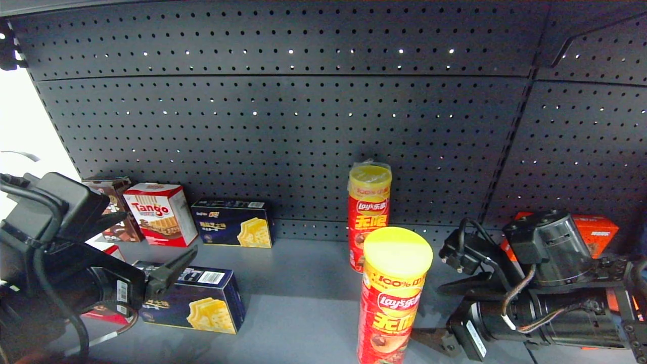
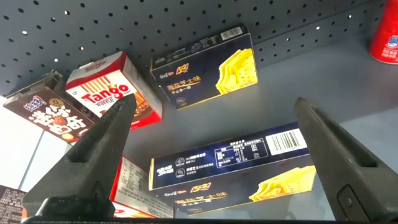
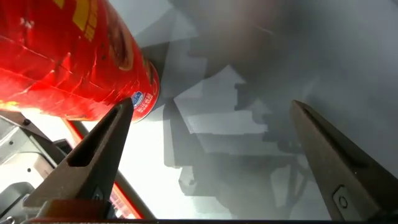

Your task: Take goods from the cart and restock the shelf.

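Observation:
Two red chip cans with yellow lids stand on the grey shelf [image 1: 303, 288]: one at the back [image 1: 369, 215], one at the front [image 1: 393, 296]. My right gripper [image 1: 429, 311] is open just right of the front can [image 3: 74, 62], which sits beyond one fingertip, not between the jaws [image 3: 211, 106]. My left gripper [image 1: 151, 235] hangs open and empty at the left, over a dark blue cracker box [image 1: 194, 301] lying at the front [image 2: 230, 168].
Along the pegboard back wall stand a brown box [image 1: 117, 207], a red-and-white wafer box [image 1: 162, 212] and a second blue cracker box [image 1: 233, 222]. An orange box [image 1: 599, 227] sits behind my right arm. Bare shelf lies between the blue boxes and the cans.

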